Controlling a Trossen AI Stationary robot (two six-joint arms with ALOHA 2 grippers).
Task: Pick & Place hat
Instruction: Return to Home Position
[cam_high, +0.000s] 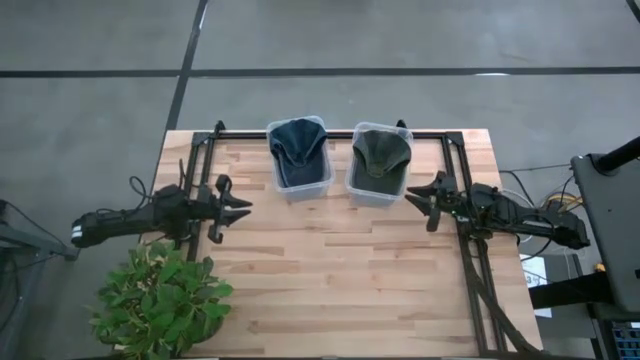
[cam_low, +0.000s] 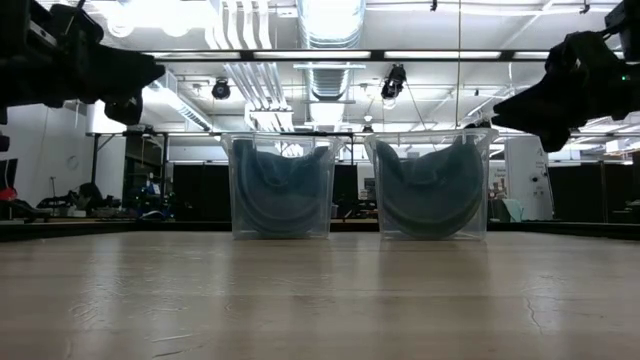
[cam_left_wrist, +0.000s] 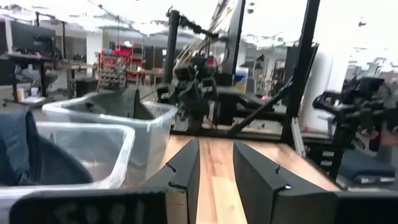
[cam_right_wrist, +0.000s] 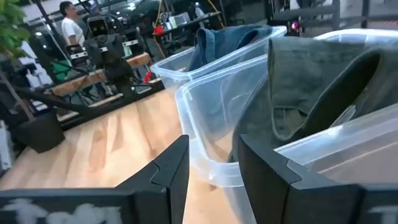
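Blue cap (cam_high: 298, 150) was noted folded inside the left clear bin (cam_high: 308, 192), dark cap (cam_high: 381, 155) inside the right clear bin (cam_high: 372, 197). Both bins were set side by side at the middle of the table's (cam_high: 340, 280) far edge.

Caps were judged light, soft cloth, easily crumpled and not fragile. Only the brim was judged stiff, so its edge was reckoned the surest hold; the crown would likely collapse under a pinch.

Left gripper (cam_high: 240, 207) was seen raised near the table's left edge, fingers spread, nothing held, well apart from the blue cap's bin. Right gripper (cam_high: 415, 195) was seen near the right edge, fingers likewise parted and empty. It was just beside the right bin's near corner, with the dark cap beyond that wall.
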